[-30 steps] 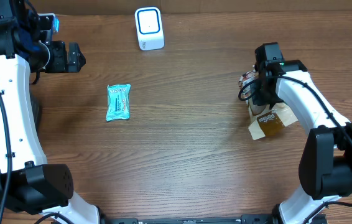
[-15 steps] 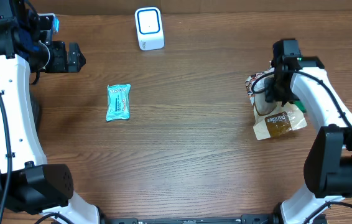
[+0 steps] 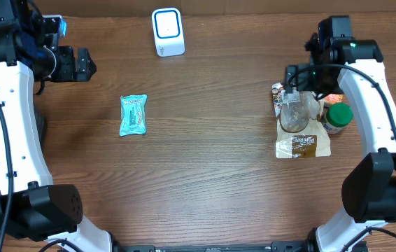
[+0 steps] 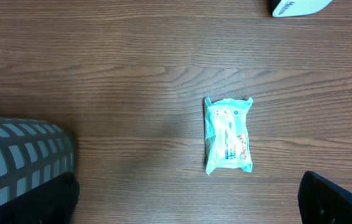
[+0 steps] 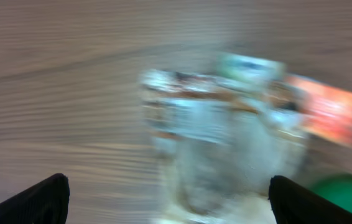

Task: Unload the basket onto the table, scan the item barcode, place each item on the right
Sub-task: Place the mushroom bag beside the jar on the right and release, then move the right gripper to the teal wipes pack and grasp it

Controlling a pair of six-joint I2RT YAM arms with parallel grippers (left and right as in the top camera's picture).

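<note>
Left gripper (image 3: 86,64): at the far left of the table (image 3: 212,182), held above the surface, fingers (image 4: 334,199) standing wide apart with nothing between them.

Teal packet (image 3: 133,115): lying flat on the wood left of centre, printed face up, well apart from both arms (the left wrist view looks straight down on it).

White barcode scanner (image 3: 168,31): upright at the table's far edge, near the middle.

Right side: a pouch with a clear window lies on the table, with a green-lidded jar (image 3: 338,117) just beside it and an orange wrapper (image 3: 332,99) partly hidden behind.

Right gripper (image 5: 168,190): above this cluster, fingers spread wide; the wrist view is badly blurred, but it appears to grip nothing
</note>
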